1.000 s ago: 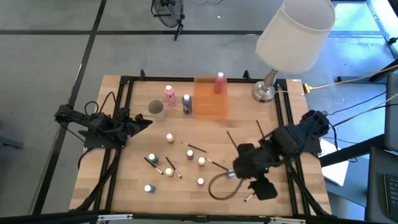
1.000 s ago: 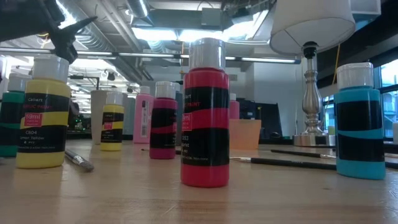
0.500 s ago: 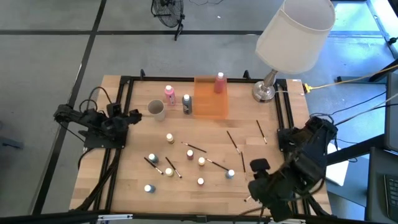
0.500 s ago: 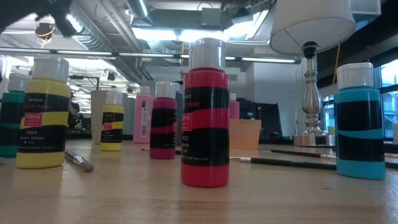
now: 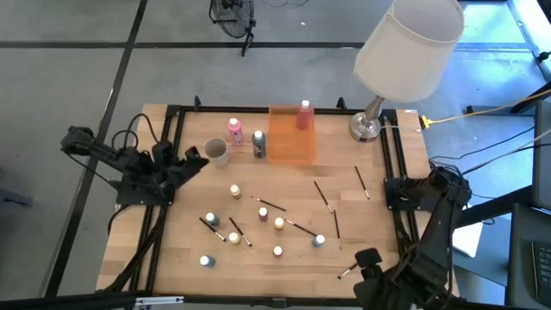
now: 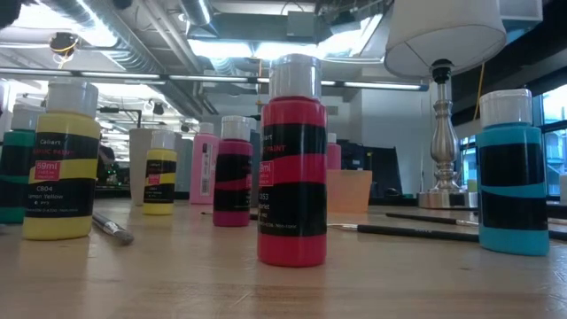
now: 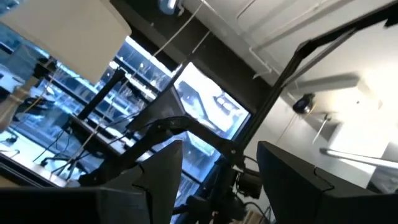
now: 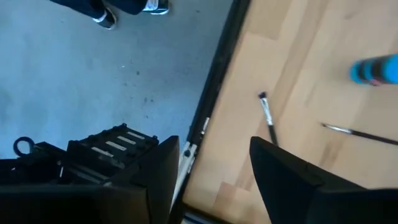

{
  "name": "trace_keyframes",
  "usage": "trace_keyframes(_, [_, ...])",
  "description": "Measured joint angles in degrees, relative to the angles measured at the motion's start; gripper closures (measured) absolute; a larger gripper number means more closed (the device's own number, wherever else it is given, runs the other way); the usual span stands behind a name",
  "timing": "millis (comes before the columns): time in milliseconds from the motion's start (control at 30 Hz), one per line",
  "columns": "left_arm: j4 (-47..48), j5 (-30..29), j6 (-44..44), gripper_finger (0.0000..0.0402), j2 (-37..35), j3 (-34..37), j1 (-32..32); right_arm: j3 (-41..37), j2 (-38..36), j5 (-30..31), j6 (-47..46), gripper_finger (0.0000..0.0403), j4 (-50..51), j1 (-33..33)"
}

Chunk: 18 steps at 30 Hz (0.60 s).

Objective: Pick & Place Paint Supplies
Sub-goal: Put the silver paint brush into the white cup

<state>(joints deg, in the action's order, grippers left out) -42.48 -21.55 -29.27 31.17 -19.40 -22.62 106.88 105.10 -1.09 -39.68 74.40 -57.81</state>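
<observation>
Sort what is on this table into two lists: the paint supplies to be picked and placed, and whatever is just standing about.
Paint supplies:
- small capped bottles
- pink bottle
- dark bottle
- thin brushes
- pink bottle in the orange bin

Just standing about:
- white-shaded lamp
- grey cup
- orange bin, possibly the drop-off

The lamp [image 6: 443, 53] is cut off by the top edge in the low view, and its shade runs past the top of the high view too. The right gripper [image 5: 372, 274] sits at the bottom edge of the high view, its arm partly out of frame. On the bench [image 5: 379, 220], the small bottles' [image 5: 235, 190] labels are too tiny to read from above. In the right wrist view a blue bottle [image 8: 376, 70] is blurred, and a person's shoes [image 8: 127, 7] are cropped.
</observation>
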Motion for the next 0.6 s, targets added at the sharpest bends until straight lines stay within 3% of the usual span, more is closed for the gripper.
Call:
trace_keyframes(333, [0.0, -0.52, 1.29, 0.0199, 15.19, -11.93, -4.95, -13.19, 0.0, 2.61, 5.6, 0.0211, -12.92, -0.26])
trace_keyframes(600, [0.02, -7.47, 5.46, 0.0199, 23.24, -17.44, -11.35, -24.25, 0.0, 2.59, 8.22, 0.0211, -22.16, 0.94])
